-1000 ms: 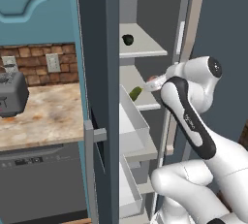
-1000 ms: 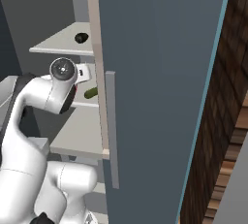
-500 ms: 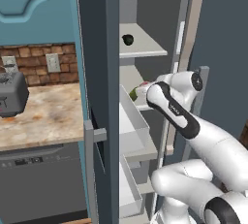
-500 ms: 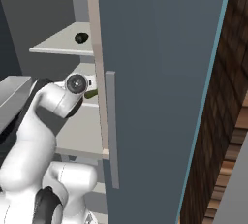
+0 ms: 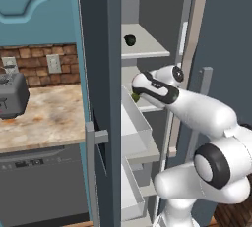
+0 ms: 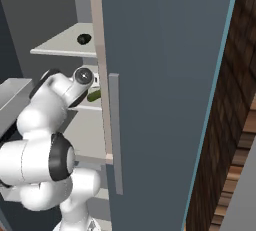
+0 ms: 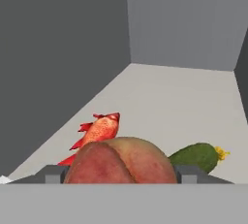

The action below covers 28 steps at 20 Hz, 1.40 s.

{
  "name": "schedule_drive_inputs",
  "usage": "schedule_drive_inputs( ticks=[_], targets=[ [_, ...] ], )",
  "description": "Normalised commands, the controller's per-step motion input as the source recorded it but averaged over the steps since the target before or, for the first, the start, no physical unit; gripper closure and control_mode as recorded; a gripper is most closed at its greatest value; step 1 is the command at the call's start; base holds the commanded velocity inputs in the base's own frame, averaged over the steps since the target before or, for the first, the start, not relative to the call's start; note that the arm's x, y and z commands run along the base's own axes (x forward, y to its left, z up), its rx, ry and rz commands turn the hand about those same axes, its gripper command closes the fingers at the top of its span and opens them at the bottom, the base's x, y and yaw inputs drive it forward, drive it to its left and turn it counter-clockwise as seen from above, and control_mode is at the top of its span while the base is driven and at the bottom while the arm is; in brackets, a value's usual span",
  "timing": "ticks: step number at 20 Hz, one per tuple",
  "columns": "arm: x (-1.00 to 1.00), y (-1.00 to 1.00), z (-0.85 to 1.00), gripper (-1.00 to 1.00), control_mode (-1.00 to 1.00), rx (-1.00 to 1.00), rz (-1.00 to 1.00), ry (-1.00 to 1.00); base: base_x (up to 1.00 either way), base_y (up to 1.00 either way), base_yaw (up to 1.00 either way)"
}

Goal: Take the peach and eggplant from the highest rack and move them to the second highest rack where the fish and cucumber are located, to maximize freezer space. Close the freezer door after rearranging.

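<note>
One fruit down: the gripper (image 7: 121, 175) clamps the peach (image 7: 120, 161) over the second rack (image 7: 164, 102), beside fish (image 7: 97, 132) and cucumber (image 7: 195, 156), ready for release.

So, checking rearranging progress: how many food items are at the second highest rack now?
3: fish on the rack's left, cucumber on its right, peach between the gripper fingers.

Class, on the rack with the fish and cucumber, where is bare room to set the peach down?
Bare rack floor stretches behind the fish and cucumber, toward the back wall. The front is crowded: the peach in the gripper sits between them.
</note>
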Motion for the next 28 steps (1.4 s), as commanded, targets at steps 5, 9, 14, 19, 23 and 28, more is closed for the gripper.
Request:
schedule_drive_inputs(
  ticks=[5, 9, 14, 19, 23, 28],
  targets=[
    [0.54, 0.21, -0.35, 1.0, -1.0, 0.0, -0.04, 0.05, 0.0, 0.0, 0.0],
    [0.48, 0.08, -0.37, 1.0, -1.0, 0.0, -0.04, 0.0, 0.0, 0.0, 0.0],
    [0.49, 0.01, -0.29, 1.0, -1.0, 0.0, -0.05, 0.0, 0.0, 0.0, 0.0],
    [0.3, 0.08, -0.23, 1.0, -1.0, 0.0, -0.06, 0.0, 0.0, 0.0, 0.0],
    [0.27, 0.17, -0.13, 1.0, -1.0, 0.0, -0.05, 0.0, 0.0, 0.0, 0.0],
    [0.45, 0.12, -0.01, -1.0, -1.0, 0.0, -0.06, 0.0, 0.0, 0.0, 0.0]
  ],
)
